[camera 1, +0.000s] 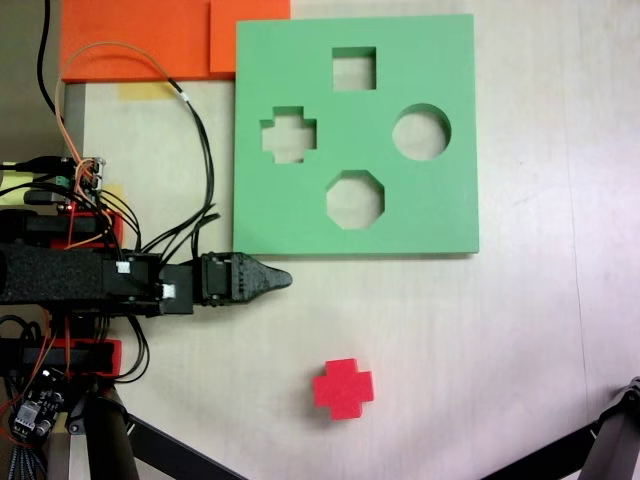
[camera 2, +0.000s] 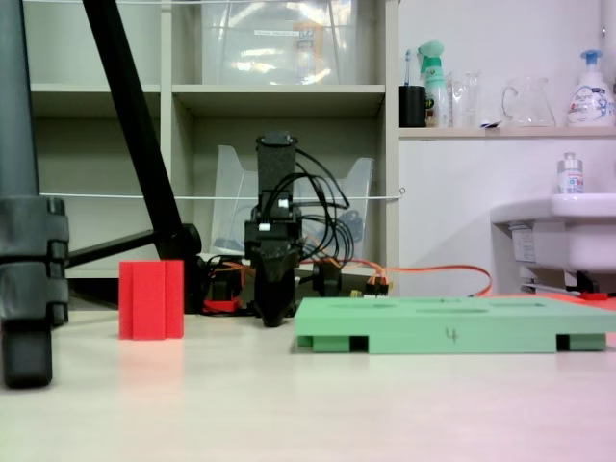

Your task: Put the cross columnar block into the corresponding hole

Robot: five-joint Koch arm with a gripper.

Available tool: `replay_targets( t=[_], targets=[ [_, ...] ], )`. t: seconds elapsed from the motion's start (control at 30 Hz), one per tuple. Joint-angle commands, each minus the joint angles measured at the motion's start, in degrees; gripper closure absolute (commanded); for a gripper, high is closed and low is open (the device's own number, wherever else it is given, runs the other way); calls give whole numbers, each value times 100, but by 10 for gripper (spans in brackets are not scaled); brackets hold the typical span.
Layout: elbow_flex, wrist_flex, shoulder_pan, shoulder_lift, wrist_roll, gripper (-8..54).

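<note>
orange foam sheets (camera 1: 150, 40), tripod legs (camera 2: 135, 135), shelf bottles (camera 2: 589, 89)

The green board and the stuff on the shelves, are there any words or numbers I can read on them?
"4": handwritten on the front edge of the green board.
The label on the pump bottle: too blurred to read.
The label on the small bottle: too small to read.

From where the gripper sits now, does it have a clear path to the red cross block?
Probably yes. In the top-down fixed view the gripper points along the table near the green board's lower edge, and the red cross block stands alone on bare table, nothing between them. Actual reach can't be confirmed.
</note>
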Motion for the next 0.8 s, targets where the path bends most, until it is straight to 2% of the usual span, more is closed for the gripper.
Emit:
replay_targets(
  t=[0.0,0.47,0.5,0.6,0.63,0.7,0.77],
  targets=[
    [369,202,-9,422,18,117],
    [369,202,9,422,123,118],
    [378,202,18,422,650,116],
    [114,-18,97,422,3946,121],
    [-132,-132,229,422,4904,140],
    [-606,-53,466,422,5678,160],
    [-1266,914,580,431,6812,161]
  ],
)
